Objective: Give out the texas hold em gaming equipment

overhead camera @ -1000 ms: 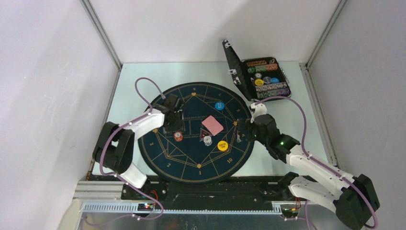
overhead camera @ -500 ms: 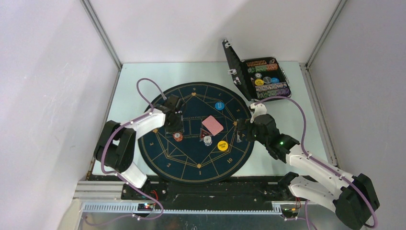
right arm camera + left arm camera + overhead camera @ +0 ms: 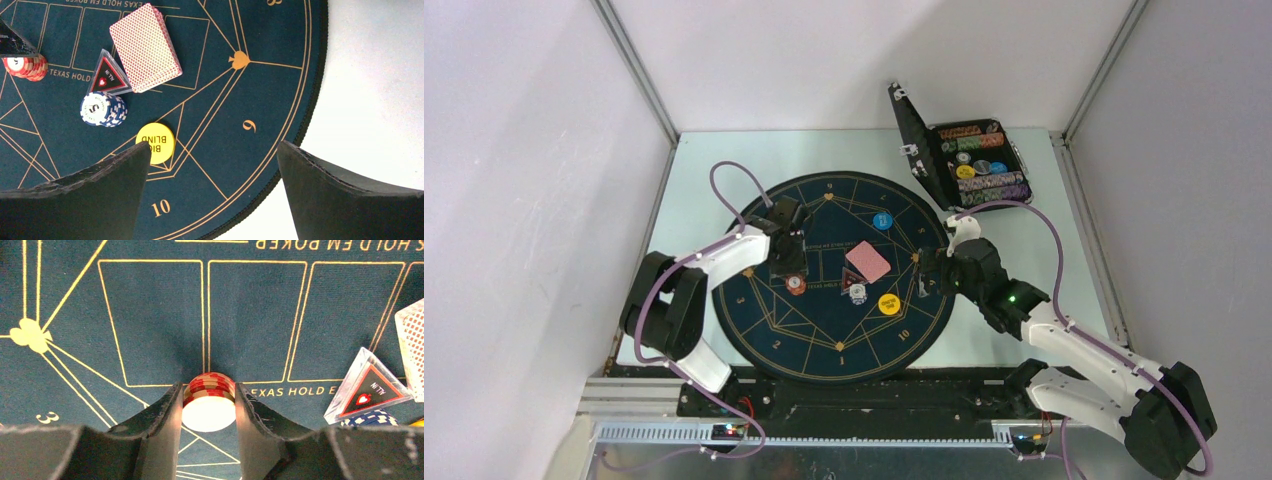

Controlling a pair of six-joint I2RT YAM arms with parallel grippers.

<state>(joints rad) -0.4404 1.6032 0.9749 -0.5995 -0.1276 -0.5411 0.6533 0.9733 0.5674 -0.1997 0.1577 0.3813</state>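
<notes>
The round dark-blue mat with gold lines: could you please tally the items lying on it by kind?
Chip stacks: 2 (red-and-white chip stack, blue-and-white chip stack)
Flat round discs: 2 (yellow Big Blind disc, blue disc)
Card decks: 1 (pink-red-backed card deck)
Markers: 1 (clear triangular marker)
Total: 6

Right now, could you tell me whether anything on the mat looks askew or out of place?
The card deck sits crooked across the printed boxes, its stack slanted sideways. The triangular marker sits tight against its edge. Nothing looks spilled or damaged.
</notes>
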